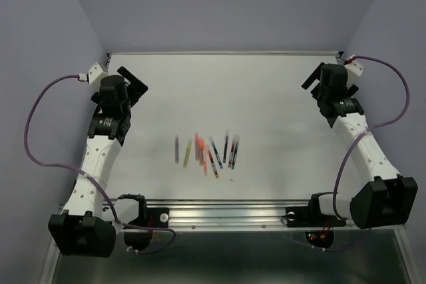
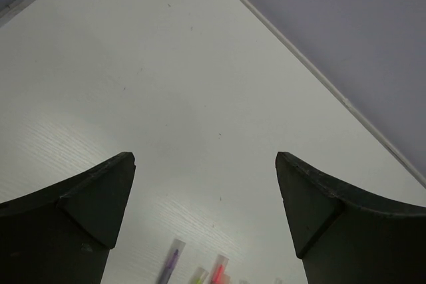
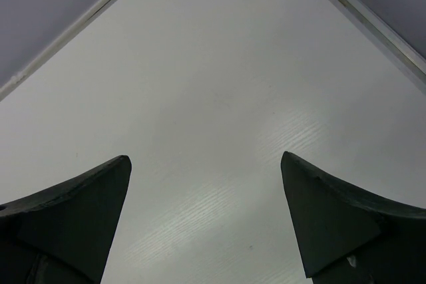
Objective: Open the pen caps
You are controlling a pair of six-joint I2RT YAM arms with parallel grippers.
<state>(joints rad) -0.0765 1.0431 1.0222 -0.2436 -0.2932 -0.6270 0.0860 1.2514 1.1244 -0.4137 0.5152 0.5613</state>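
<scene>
Two robot arms stand at the left and right sides of a white tabletop [image 1: 266, 111]. About nine thin pens [image 1: 206, 153] lie in a loose row near its middle. Several pen ends show in the left wrist view, some with pale pen caps [image 2: 178, 245]. The left gripper [image 1: 133, 80] and the right gripper [image 1: 313, 78] hover near the far corners. Both are spread wide and empty.

I am finding nothing to read here, with no text, label, brand or number showing legibly in any view. The pens [image 1: 208, 153], lying toward the near edge of the table [image 1: 279, 91], are looking too small and blurred for any print.
</scene>
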